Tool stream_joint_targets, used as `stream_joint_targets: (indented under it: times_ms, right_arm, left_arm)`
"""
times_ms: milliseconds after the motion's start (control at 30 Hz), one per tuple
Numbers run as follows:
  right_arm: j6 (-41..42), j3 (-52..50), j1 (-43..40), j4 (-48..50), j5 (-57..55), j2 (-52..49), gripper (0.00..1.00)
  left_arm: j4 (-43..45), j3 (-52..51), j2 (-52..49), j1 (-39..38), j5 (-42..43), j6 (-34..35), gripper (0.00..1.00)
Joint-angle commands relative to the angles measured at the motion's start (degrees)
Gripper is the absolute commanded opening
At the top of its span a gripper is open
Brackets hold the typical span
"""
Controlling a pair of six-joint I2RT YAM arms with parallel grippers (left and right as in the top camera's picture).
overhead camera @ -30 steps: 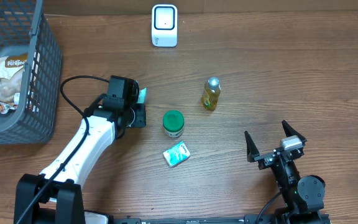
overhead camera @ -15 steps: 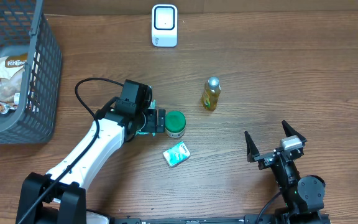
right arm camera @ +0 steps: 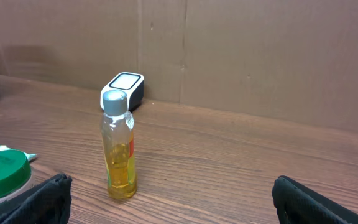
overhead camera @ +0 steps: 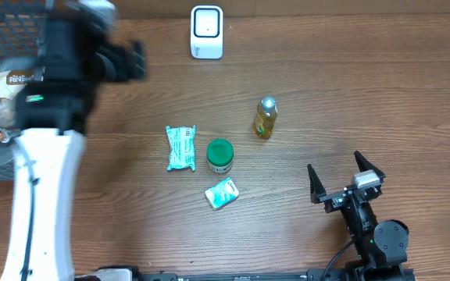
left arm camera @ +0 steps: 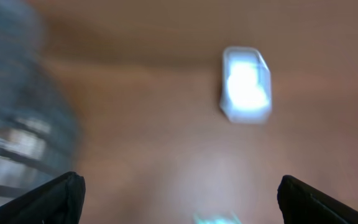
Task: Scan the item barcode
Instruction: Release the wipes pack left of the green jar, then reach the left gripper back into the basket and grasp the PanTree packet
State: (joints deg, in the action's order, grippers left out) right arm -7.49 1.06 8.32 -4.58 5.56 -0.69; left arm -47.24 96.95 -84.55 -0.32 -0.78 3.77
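Packet [overhead camera: 180, 147] lies flat on the table [overhead camera: 381, 78], in neither arm's hold
Left gripper [left arm camera: 179, 182] hangs high, its jaws spread wide and empty; the scanner [overhead camera: 207, 31] sits ahead of them, the packet well apart, back beneath them. Right gripper [overhead camera: 334, 164] gapes empty too, the packet far off its jaws. Likely trouble: the packet lies just beside a green-lidded jar [overhead camera: 218, 154], so closing jaws could knock it, and the barcode may face down
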Motion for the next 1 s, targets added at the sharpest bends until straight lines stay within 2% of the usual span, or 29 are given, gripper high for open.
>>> stream_joint_targets:
  times_ms: [0, 133, 367, 567, 967]
  right_arm:
    - [0.11, -0.61, -0.15, 0.20, -0.37, 0.52, 1.00]
    - [0.13, -0.61, -0.15, 0.20, -0.37, 0.52, 1.00]
    - [0.11, -0.61, -0.15, 0.20, -0.37, 0.52, 1.00]
    - [0.11, -0.61, -0.15, 0.20, -0.37, 0.52, 1.00]
    - [0.13, -0.61, -0.15, 0.20, -0.37, 0.52, 1.00]
  left_arm:
    - [1.22, 5.44, 1.09, 6.69, -7.19, -4.11, 1.00]
    - [4.26, 5.86, 0.55, 15.06, -9.03, -7.10, 1.00]
    - [3.74, 5.86, -6.84, 25.97, -8.61, -7.23, 1.00]
    - [1.70, 5.86, -16.37, 31.32, -7.74, -7.21, 1.00]
    - [1.62, 5.86, -32.70, 39.63, 3.37, -8.13, 1.00]
